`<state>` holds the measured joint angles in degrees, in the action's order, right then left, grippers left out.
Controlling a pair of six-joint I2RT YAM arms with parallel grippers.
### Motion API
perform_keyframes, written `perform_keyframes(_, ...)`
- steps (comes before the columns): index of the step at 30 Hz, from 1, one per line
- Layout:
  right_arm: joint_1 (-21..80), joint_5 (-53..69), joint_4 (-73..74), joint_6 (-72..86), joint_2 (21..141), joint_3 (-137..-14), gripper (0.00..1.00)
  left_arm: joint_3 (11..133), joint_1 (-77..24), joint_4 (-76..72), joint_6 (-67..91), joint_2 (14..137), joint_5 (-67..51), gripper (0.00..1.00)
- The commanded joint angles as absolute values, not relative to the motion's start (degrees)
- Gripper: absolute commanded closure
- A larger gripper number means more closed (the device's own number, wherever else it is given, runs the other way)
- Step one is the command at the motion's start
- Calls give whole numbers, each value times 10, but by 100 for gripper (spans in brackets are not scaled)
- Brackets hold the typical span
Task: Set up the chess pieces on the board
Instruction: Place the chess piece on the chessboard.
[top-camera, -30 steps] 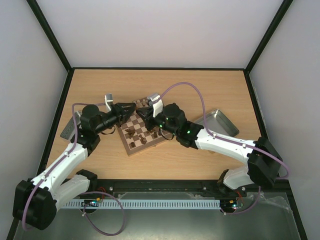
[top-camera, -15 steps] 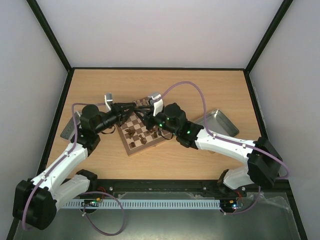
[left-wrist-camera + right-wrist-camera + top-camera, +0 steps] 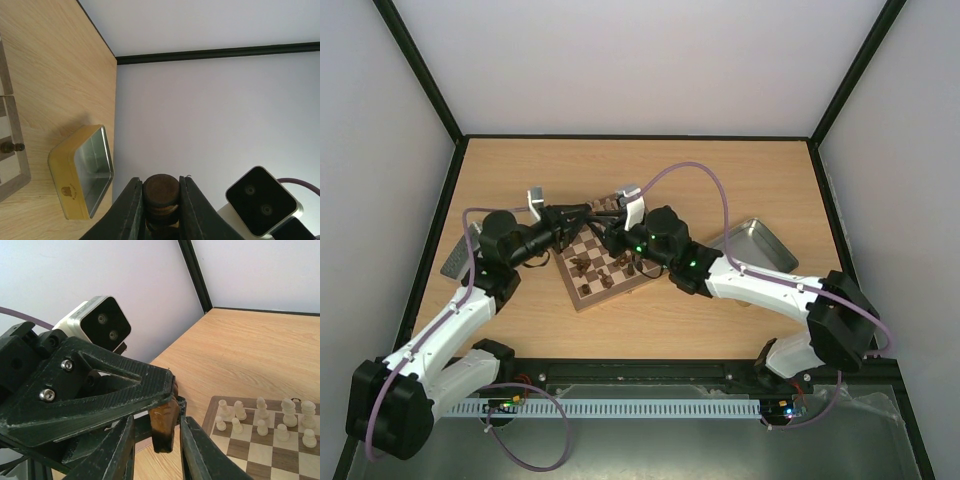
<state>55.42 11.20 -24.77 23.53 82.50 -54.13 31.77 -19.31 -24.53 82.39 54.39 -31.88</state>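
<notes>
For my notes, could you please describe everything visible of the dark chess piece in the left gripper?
The dark chess piece is glossy brown wood, its round end facing the left wrist camera. The left gripper clamps it between both fingers, aloft near the board's corner. The right gripper's open fingers flank it without touching. Its type is unclear.

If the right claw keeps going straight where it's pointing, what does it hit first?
The dark piece gripped by the left claw, right in front of it, then probably that claw itself.
</notes>
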Motion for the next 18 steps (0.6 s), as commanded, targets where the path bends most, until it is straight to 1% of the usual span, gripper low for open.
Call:
perform_keyframes(1, 554, 97, -271, 245, 834, -541, 78, 307, -192, -279, 846, 532, -325, 94)
perform_keyframes(6, 554, 86, -282, 250, 828, -539, 92, 297, -192, -283, 856, 526, -320, 94)
perform_keyframes(8, 554, 81, -288, 253, 821, -537, 95, 295, -192, -283, 857, 525, -322, 90)
perform_keyframes(9, 554, 81, -288, 255, 818, -539, 96, 294, -192, -281, 855, 523, -322, 86)
perform_keyframes(11, 554, 79, -259, 255, 812, -554, 97, 294, -192, -260, 837, 520, -318, 72)
perform_keyframes(14, 550, 63, -166, 258, 808, -591, 98, 301, -189, -188, 779, 506, -294, 51)
perform_keyframes(15, 545, 67, -125, 260, 808, -603, 98, 304, -185, -159, 754, 502, -284, 46)
perform_keyframes(16, 538, 72, -70, 265, 809, -615, 98, 306, -177, -132, 730, 498, -272, 42)
perform_keyframes(18, 523, 80, 12, 270, 808, -636, 98, 311, -158, -83, 677, 491, -254, 39)
